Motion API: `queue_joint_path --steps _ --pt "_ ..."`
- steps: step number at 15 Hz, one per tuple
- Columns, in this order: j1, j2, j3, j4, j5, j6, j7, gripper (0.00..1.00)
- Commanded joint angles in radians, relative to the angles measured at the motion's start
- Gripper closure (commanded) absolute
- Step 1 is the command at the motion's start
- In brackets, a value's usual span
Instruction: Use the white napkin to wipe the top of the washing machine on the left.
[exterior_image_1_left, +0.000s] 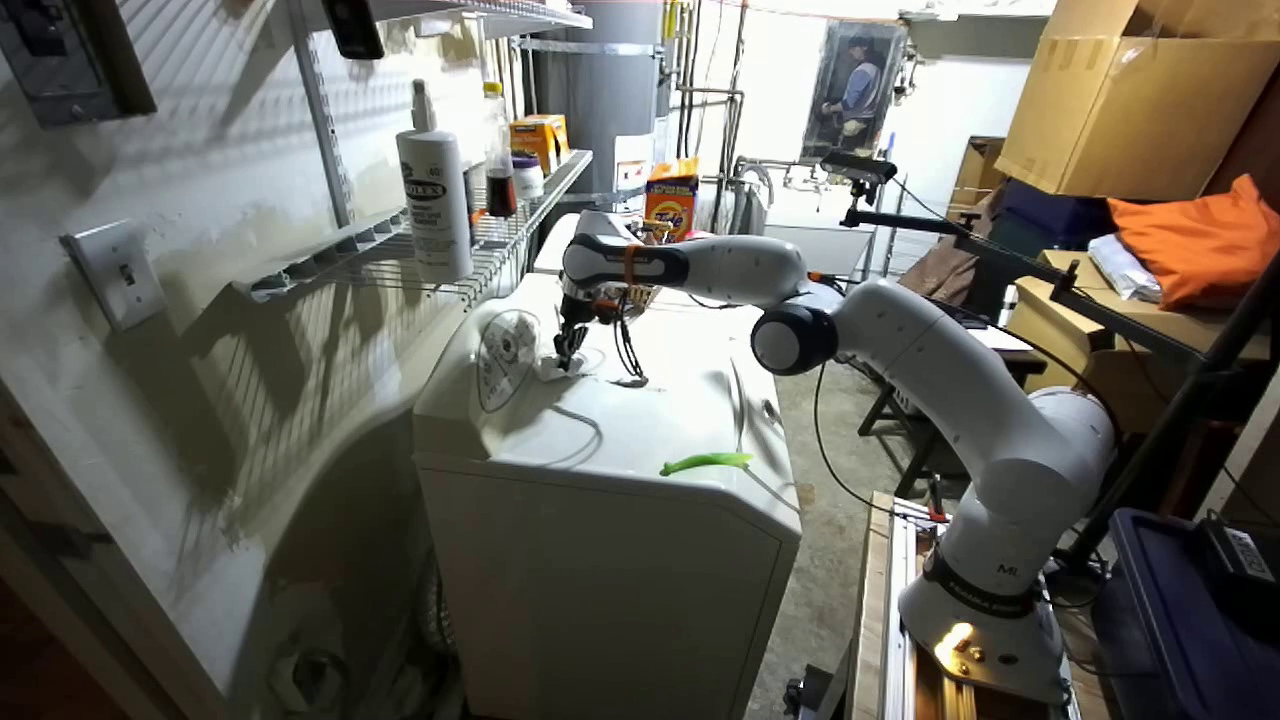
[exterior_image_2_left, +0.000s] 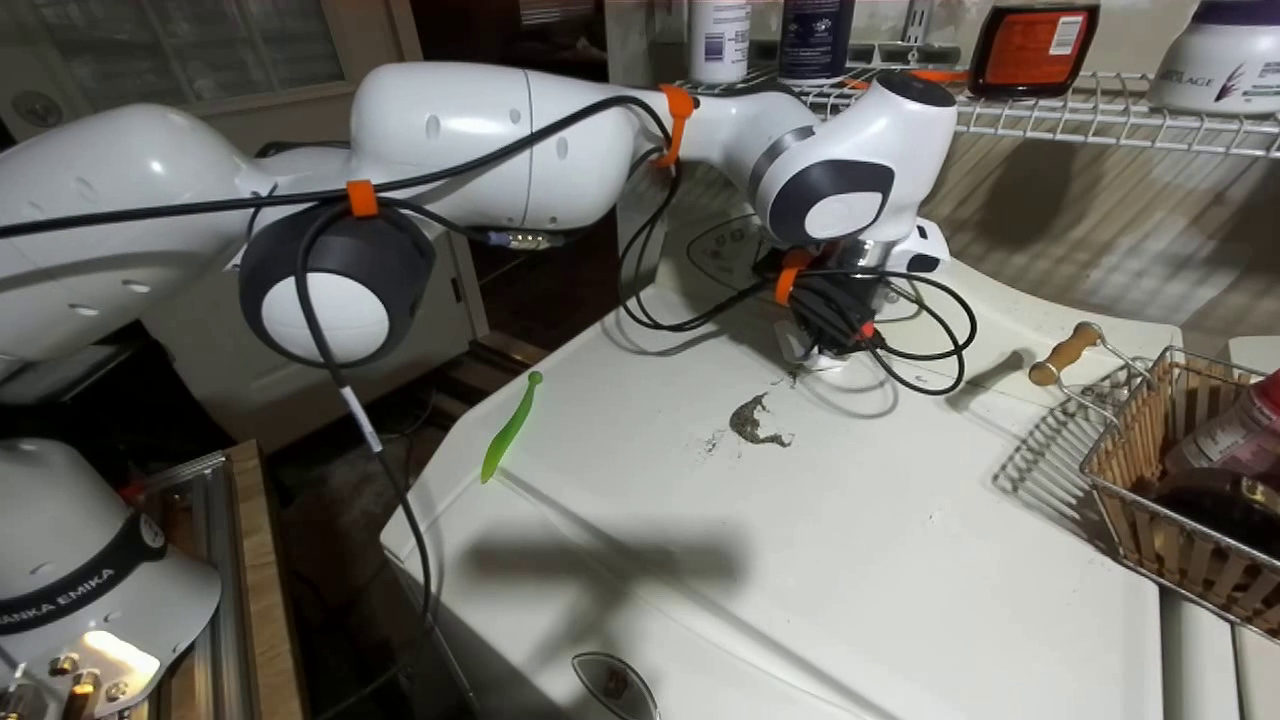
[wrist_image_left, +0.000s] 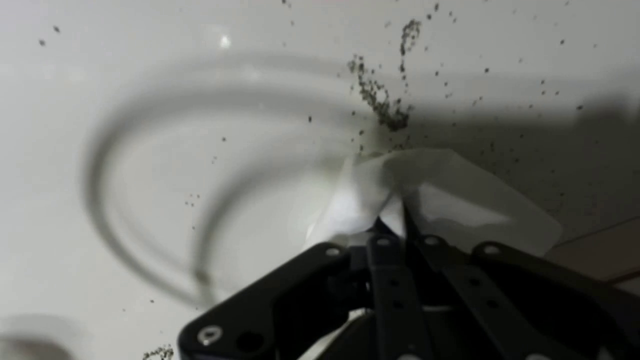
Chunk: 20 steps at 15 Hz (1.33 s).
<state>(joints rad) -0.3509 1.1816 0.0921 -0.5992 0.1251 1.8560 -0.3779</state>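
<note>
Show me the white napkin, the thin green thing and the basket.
White napkin (wrist_image_left: 450, 200), wrist view, its right flap.
Thin green thing (exterior_image_2_left: 511, 430), in an exterior view, mid-length.
Basket (exterior_image_2_left: 1180, 552), in an exterior view, its side wall.

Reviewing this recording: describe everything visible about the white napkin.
The white napkin looks thin, soft and creased, perhaps paper. The gripper pinches it, loose parts spreading to both sides. Its lower part appears to rest on the washing machine top, near the control panel and beside dark grit; its underside is hidden.
</note>
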Motion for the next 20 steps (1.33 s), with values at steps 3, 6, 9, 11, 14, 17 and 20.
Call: queue_joint_path --steps 3,6,9,11,14,17,20 --pt "0.004 -0.015 -0.066 -0.046 -0.034 -0.169 0.082 0.99" --pt "0.005 -0.019 -0.087 -0.043 -0.032 -0.247 0.112 0.99" --pt "0.010 -0.021 -0.107 -0.042 -0.037 -0.316 0.130 0.99" --pt "0.013 -0.022 -0.124 -0.039 -0.043 -0.360 0.141 0.99" --pt "0.018 -0.021 -0.148 -0.035 -0.055 -0.421 0.154 0.99" --pt "0.023 -0.018 -0.171 -0.031 -0.065 -0.472 0.158 0.99" --pt "0.027 -0.012 -0.184 -0.025 -0.066 -0.493 0.142 0.99"
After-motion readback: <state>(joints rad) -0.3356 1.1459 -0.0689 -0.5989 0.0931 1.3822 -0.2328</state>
